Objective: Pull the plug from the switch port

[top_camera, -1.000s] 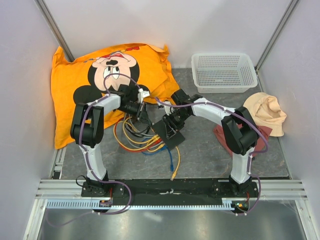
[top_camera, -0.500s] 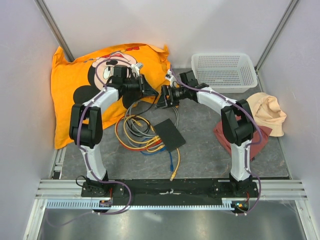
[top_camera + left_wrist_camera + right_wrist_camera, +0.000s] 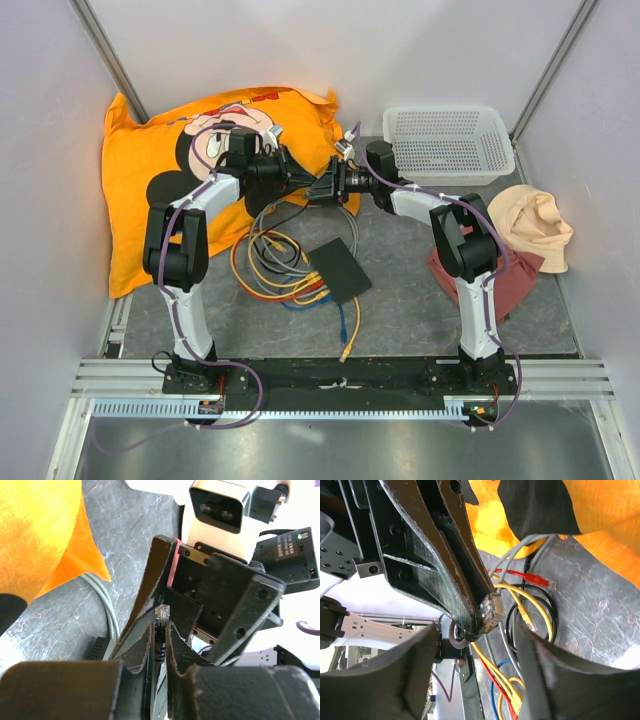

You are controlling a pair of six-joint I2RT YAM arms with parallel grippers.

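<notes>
The plug (image 3: pixel 161 614), a clear connector, is pinched between the fingertips of my left gripper (image 3: pixel 161 626). I hold it off the table, beyond the switch (image 3: pixel 337 270) and well apart from it, by the edge of the orange pillow (image 3: pixel 150 200). My right gripper (image 3: pixel 328 187) faces it there, fingers spread wide to either side of my left fingertips, while the switch lies flat on the table nearer my bases, with yellow, orange and blue cables (image 3: pixel 275 270) coiled against its left side.
</notes>
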